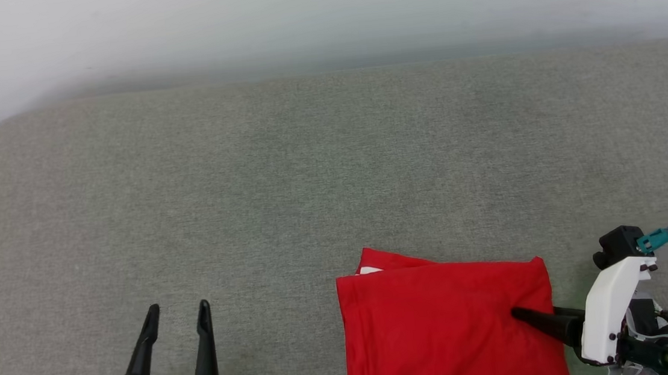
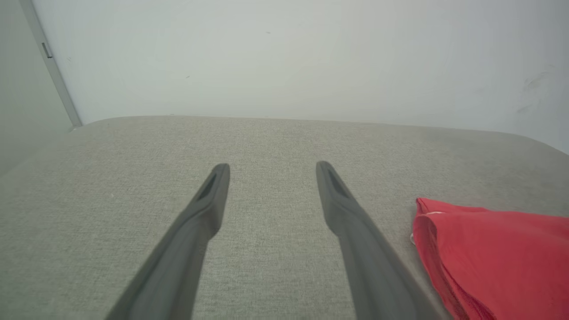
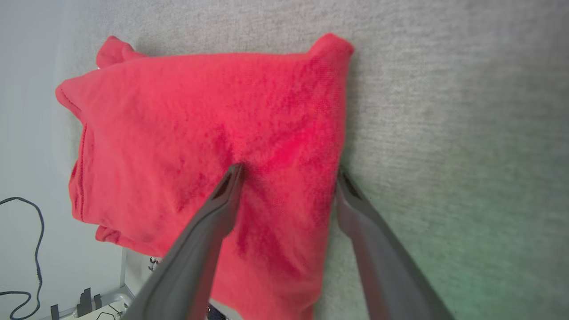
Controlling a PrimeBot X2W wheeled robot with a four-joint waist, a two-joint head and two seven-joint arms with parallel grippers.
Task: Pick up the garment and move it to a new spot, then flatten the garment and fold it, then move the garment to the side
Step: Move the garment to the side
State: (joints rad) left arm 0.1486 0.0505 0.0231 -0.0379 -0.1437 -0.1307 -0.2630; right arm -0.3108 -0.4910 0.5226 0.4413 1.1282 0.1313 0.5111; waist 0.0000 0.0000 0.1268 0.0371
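**Folded red garment at the desk's near right, both pincers wide**

A pale wall (image 1: pixel 319 13) runs behind the desk (image 1: pixel 249 189), whose grey woven cover spreads across most of the head view and rounds off at the far left corner.

The garment (image 1: pixel 443 329) lies folded into a rough red rectangle on the near right part of the desk and runs off the bottom edge of the head view. A second red layer peeks out at its far left corner with a sliver of white, and a strip of white shows along its near edge.

The right pincer (image 3: pixel 288 169) stands wide at the garment's right side. One finger lies over the red cloth and the other sits right at the cloth's edge, over the grey cover. It grips nothing.

The left pincer (image 1: pixel 178 310) is wide too and empty, over bare desk well to the left of the garment.

A teal plug (image 1: pixel 659 239) with a dark lead sits on the right wrist.
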